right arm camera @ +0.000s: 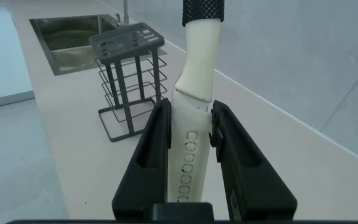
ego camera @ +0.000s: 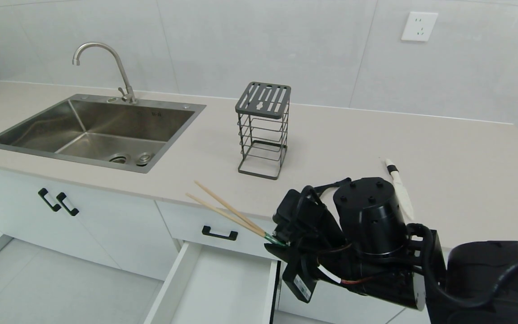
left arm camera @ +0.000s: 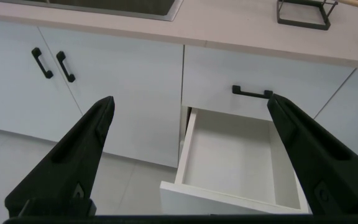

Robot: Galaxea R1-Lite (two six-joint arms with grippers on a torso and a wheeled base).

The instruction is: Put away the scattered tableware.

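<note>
Chopsticks, two of them, stick up in the air over the front edge of the counter, just above the open drawer. Their green ends go into the black front part of the right arm, and I cannot tell what holds them there. The right gripper has its two fingers pulled in tight on a white utensil with a black netted end (the fingers touch it on both sides). The utensil points out over the counter, past the wire rack. In the head view the white utensil shows just behind the right arm, to the right of the rack. The left gripper is wide open and holds nothing. It is above counter height in front of the drawer. The sink is set in the counter, well to the left of the rack.
</note>
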